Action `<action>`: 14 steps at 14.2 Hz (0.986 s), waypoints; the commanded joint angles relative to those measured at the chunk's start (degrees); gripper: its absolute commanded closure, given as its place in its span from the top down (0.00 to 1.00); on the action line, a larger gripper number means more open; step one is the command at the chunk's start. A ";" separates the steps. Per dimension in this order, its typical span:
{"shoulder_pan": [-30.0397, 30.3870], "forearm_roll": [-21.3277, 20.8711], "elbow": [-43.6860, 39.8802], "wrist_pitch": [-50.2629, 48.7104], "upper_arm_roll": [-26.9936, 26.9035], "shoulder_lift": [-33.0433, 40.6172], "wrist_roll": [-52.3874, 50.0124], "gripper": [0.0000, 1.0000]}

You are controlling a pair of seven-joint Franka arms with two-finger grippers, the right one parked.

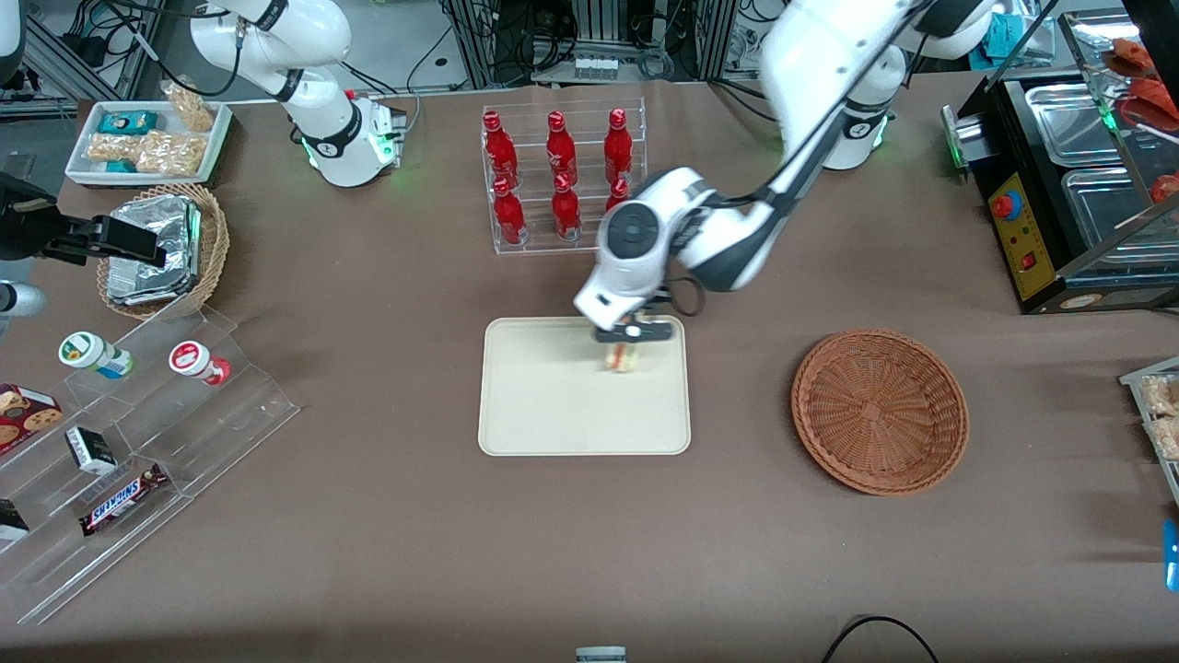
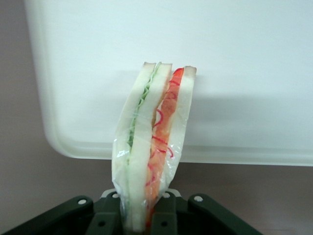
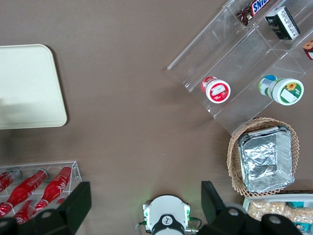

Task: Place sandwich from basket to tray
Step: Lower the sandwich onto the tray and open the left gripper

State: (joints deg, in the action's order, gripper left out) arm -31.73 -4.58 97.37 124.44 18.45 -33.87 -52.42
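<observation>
My left gripper [image 1: 628, 337] is shut on the sandwich [image 1: 622, 358], a plastic-wrapped wedge of white bread with green and pink-red filling. It hangs over the cream tray [image 1: 543, 405], near the tray's edge that lies farthest from the front camera. In the left wrist view the sandwich [image 2: 151, 142] stands out from between the gripper's [image 2: 146, 215] dark fingers [image 2: 105, 218], with the tray [image 2: 244, 58] under it. I cannot tell whether it touches the tray. The reddish-brown wicker basket [image 1: 880, 411] lies empty beside the tray, toward the working arm's end of the table.
A clear rack of red bottles [image 1: 558, 180] stands close by the gripper, farther from the front camera. A black display case [image 1: 1078, 175] stands at the working arm's end. Clear tiered shelves with snacks [image 1: 129, 442] and a tan basket of foil packets [image 1: 161, 249] stand at the parked arm's end.
</observation>
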 commanded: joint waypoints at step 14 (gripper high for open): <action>-5.45 -5.17 -22.22 -7.98 -1.74 -13.86 -12.00 0.56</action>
State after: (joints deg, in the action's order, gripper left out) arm -37.02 -9.07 77.06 117.91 17.18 -47.06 -62.94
